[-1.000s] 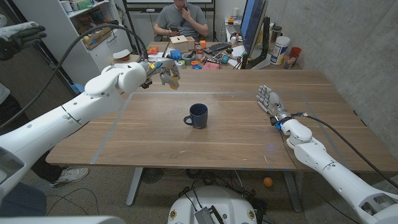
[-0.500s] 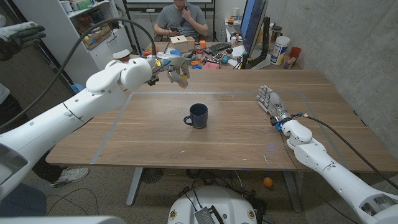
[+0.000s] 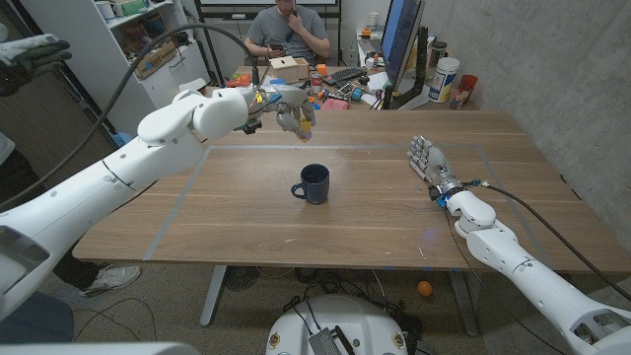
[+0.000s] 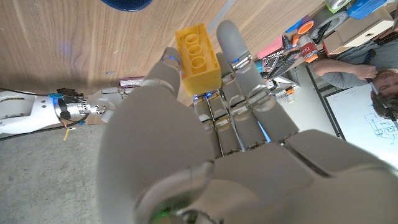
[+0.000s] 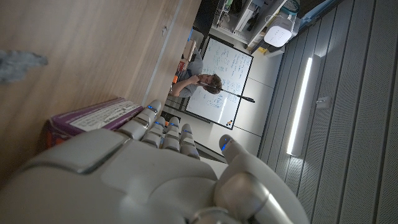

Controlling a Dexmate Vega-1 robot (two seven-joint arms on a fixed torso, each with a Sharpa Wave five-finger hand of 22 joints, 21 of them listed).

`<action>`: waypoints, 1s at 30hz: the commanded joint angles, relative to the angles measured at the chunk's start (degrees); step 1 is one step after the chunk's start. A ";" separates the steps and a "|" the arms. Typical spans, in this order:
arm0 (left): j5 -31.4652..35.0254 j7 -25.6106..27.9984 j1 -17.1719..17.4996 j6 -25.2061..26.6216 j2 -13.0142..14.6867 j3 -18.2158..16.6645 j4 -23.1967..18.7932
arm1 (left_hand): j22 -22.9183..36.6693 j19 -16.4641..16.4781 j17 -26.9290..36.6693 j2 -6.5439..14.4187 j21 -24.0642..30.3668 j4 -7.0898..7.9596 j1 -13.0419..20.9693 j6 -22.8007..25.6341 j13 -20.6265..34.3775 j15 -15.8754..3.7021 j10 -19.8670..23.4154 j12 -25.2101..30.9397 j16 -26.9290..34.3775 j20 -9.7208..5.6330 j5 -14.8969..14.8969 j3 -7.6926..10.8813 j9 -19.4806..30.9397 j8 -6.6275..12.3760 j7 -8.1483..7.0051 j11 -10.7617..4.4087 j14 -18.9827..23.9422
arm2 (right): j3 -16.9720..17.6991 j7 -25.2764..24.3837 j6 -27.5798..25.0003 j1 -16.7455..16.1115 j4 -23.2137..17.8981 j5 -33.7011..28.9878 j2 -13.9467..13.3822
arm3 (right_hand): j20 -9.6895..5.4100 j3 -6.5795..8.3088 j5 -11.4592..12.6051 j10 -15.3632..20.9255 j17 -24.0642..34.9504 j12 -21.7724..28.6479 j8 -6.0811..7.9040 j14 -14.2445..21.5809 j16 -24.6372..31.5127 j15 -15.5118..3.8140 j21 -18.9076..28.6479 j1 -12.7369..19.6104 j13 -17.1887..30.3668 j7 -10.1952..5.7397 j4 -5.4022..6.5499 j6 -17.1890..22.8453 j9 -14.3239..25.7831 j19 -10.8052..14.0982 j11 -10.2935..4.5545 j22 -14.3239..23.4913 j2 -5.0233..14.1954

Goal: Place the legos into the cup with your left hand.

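We see the left arm stretched out above the table, its left hand [image 3: 292, 115] raised in the air and pinching a yellow lego brick [image 4: 199, 58] between thumb and fingers. The dark blue cup [image 3: 315, 183] stands on the wooden table [image 3: 375, 212] below and just nearer than that hand. The right hand [image 3: 428, 160] stands on its edge, fingers extended together, holding nothing

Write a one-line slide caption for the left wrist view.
Left robot hand holds a yellow lego brick between its fingers above the wooden table, with the dark blue cup just ahead.
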 commanded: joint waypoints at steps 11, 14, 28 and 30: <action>-2.16 -7.62 -1.55 -4.64 -0.87 0.16 -3.52 | 0.23 -1.67 0.11 9.34 0.98 0.17 9.56 0.80 0.42 -10.81 4.49 -0.01 -0.12 -2.11 0.28 -0.50 0.22 -0.35 -0.31 -3.30 6.89 | 0.29 -0.21 0.38 -0.81 -0.79 0.09 -0.27 | -1.47 -0.10 0.25 0.38 0.19 0.17 0.31 0.02 0.09 0.23 0.01 -0.42 0.30 -0.15 0.00 0.20 0.34 -0.18 0.20 0.26 2.14; -1.82 -9.00 -1.89 -3.82 -0.90 0.30 -3.78 | 0.23 -1.72 0.12 9.34 1.09 0.19 9.58 0.81 0.43 -10.82 4.54 -0.04 -0.12 -2.11 0.28 -0.57 0.22 -0.40 -0.37 -3.29 6.92 | 0.28 -0.18 0.37 -0.84 -0.74 0.10 -0.26 | -1.49 -0.11 0.26 0.35 0.19 0.16 0.32 0.02 0.09 0.22 0.01 -0.42 0.30 -0.10 0.00 0.22 0.34 -0.18 0.19 0.26 2.14; 2.28 -11.41 -2.58 -2.48 -1.40 1.87 -3.58 | 0.26 -2.08 0.13 9.59 1.93 0.29 9.80 1.55 0.62 -10.80 4.93 -0.15 -0.10 -2.15 0.30 -0.97 0.24 -0.47 -0.59 -3.56 7.26 | 0.42 -0.38 0.24 -1.23 -1.17 0.15 -0.50 | -1.42 -0.13 0.26 0.28 0.19 0.14 0.30 0.08 0.11 0.23 0.04 -0.42 0.30 -0.08 -0.01 0.15 0.33 -0.15 0.10 0.25 2.13; 2.51 -11.80 -2.81 -2.55 -1.77 2.18 -3.03 | 0.25 -2.13 0.12 9.59 2.04 0.29 9.83 1.54 0.62 -10.81 4.93 -0.21 -0.12 -2.14 0.29 -1.03 0.25 -0.52 -0.62 -3.55 7.26 | 0.46 -0.57 0.18 -1.37 -1.33 0.06 -0.61 | -1.44 -0.13 0.27 0.30 0.19 0.14 0.29 0.07 0.10 0.26 0.03 -0.42 0.30 -0.06 -0.01 0.15 0.33 -0.16 0.07 0.25 2.13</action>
